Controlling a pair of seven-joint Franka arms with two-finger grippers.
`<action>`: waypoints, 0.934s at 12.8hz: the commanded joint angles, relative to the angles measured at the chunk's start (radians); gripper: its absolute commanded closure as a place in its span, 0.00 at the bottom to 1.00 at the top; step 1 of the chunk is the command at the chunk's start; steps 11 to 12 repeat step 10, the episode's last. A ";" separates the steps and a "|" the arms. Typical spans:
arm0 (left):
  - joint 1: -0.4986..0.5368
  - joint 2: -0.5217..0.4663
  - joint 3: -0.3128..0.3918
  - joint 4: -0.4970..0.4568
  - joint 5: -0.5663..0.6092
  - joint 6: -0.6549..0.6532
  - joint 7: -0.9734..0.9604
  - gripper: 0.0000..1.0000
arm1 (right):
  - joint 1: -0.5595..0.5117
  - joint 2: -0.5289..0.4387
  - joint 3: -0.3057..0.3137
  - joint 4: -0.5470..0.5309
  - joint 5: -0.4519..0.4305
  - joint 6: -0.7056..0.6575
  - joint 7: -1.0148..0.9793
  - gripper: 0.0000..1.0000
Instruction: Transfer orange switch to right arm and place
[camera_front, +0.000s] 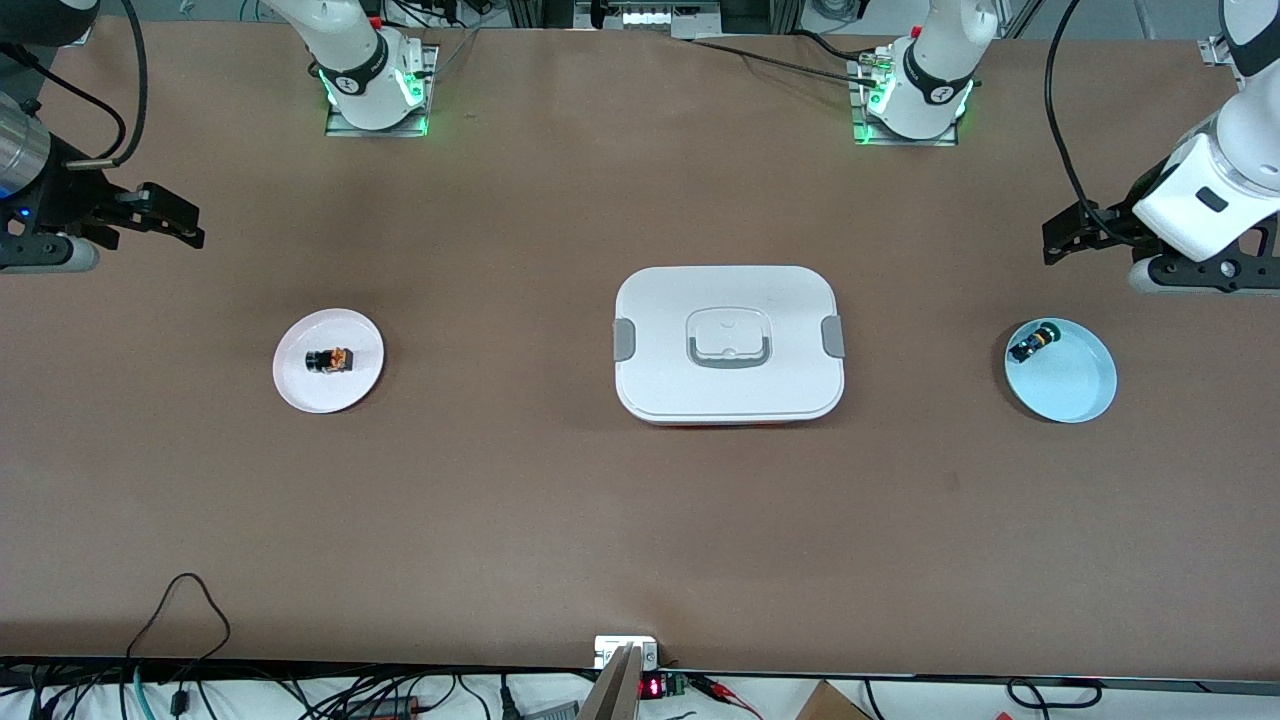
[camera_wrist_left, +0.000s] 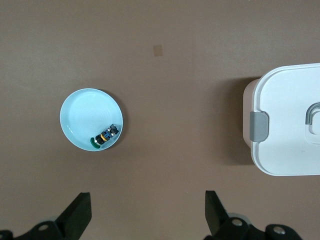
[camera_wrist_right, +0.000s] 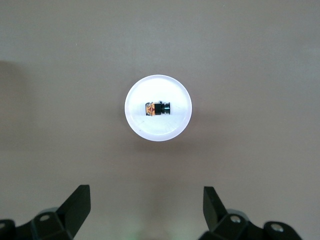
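Observation:
The orange switch (camera_front: 331, 359), black with a tan-orange end, lies on its side on a small white plate (camera_front: 355, 385) toward the right arm's end of the table. It also shows in the right wrist view (camera_wrist_right: 156, 108) on that plate (camera_wrist_right: 158, 131). My right gripper (camera_front: 185, 225) is open and empty, up over the bare table beside the white plate; its jaws (camera_wrist_right: 146, 192) stand wide apart. My left gripper (camera_front: 1060, 240) is open and empty over the table at the left arm's end, its jaws (camera_wrist_left: 147, 200) wide apart.
A switch with a green cap (camera_front: 1031, 343) lies in a light blue plate (camera_front: 1075, 390) at the left arm's end, and shows in the left wrist view (camera_wrist_left: 102, 137). A white lidded box (camera_front: 660, 300) with grey clips sits at the table's middle. Cables hang at the front edge.

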 joint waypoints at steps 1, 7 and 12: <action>0.005 0.014 -0.004 0.031 -0.013 -0.021 -0.006 0.00 | -0.008 0.006 0.010 0.022 0.000 -0.015 0.003 0.00; 0.005 0.014 -0.004 0.031 -0.013 -0.021 -0.005 0.00 | -0.006 0.007 0.010 0.024 -0.001 -0.015 -0.008 0.00; 0.005 0.014 -0.004 0.031 -0.013 -0.021 -0.006 0.00 | -0.003 0.009 0.015 0.024 0.000 -0.014 -0.008 0.00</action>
